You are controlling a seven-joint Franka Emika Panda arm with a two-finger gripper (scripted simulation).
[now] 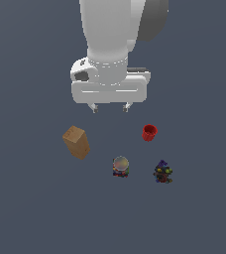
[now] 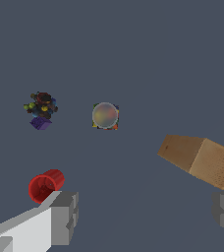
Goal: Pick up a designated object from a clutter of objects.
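1. the gripper [image 1: 110,107] hangs above the surface with its two fingers spread apart and nothing between them; in the wrist view the grey pads [image 2: 65,219] stand wide at either side of bare floor, so it is released and empty.
2. the tan-brown block [image 1: 76,142] stands off to one side of the gripper, toward the exterior view's left and lower down, apart from the fingers. in the wrist view it sits close by one fingertip but outside the gap.
3. judged from this, the step in hand is the approach: slide the hand toward the exterior view's right, away from the block, before descending.
4. the block looks turned at an angle to the finger line, so rotating the wrist to meet two flat parallel faces would likely give a surer hold than pinching across corners.
5. keep the jaws wide on the way down; the block is the largest item.
6. the small red cup [image 1: 149,132] lies on the hand's other side, with the round grey-topped item [image 1: 120,166] and the purple-hatted figurine [image 1: 162,172] farther out; all are well apart from the block.
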